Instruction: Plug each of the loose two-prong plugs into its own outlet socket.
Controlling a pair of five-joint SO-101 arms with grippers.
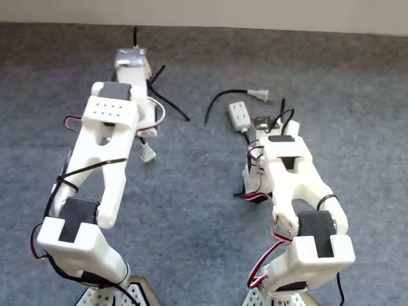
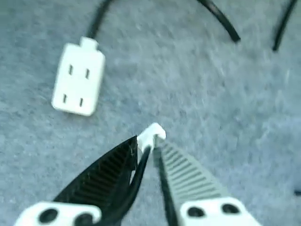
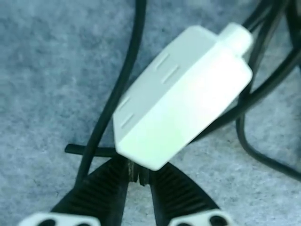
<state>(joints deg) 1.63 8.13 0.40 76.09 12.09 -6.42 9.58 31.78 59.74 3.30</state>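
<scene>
My left gripper [image 2: 149, 143] is shut on a small white two-prong plug [image 2: 151, 134], whose black cord runs back between the fingers. It hangs over the carpet a short way from a white outlet block [image 2: 77, 77] that lies with two pairs of slots facing up. My right gripper [image 3: 138, 172] has its fingers almost together, tips against the near end of another white outlet block [image 3: 181, 99]. In the high view an outlet block [image 1: 238, 115] lies just beyond the right arm [image 1: 287, 166]. A loose white plug [image 1: 258, 95] on a black cord rests behind it.
Grey carpet [image 1: 191, 191] covers the whole table. Black cords [image 1: 169, 102] trail beside the left arm [image 1: 108, 127], and several cords [image 3: 263, 61] cross under and around the right block. Open carpet lies between the two arms.
</scene>
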